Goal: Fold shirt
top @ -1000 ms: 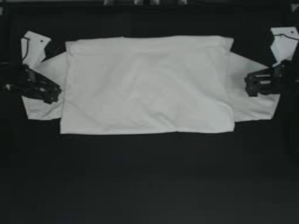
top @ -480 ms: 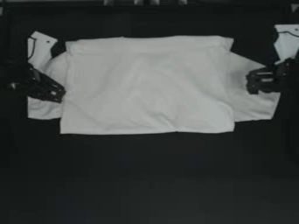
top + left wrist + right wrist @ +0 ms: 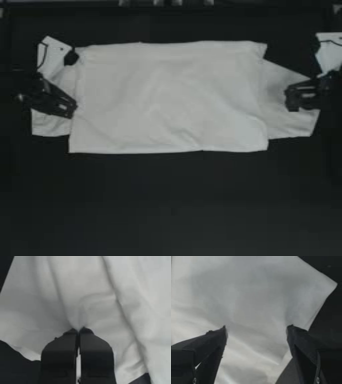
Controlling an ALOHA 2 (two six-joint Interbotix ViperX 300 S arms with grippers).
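The white shirt [image 3: 167,97] lies spread flat on the far half of the dark table, a short sleeve sticking out at each side. My left gripper [image 3: 65,107] sits on the left sleeve [image 3: 48,125]. In the left wrist view it [image 3: 78,330] is shut, pinching a small ridge of the shirt's cloth [image 3: 66,293]. My right gripper [image 3: 290,96] hovers at the right sleeve [image 3: 288,122]. The right wrist view shows it [image 3: 257,329] wide open, one finger on each side of the sleeve cloth [image 3: 254,293], near the sleeve's edge.
White blocks of the arms show at the far left [image 3: 50,50] and far right [image 3: 328,50]. Bare dark table [image 3: 174,205] fills the near half, below the shirt's hem.
My left gripper has shifted slightly inward and nearer over the left sleeve. The right gripper and the shirt's body have hardly moved.
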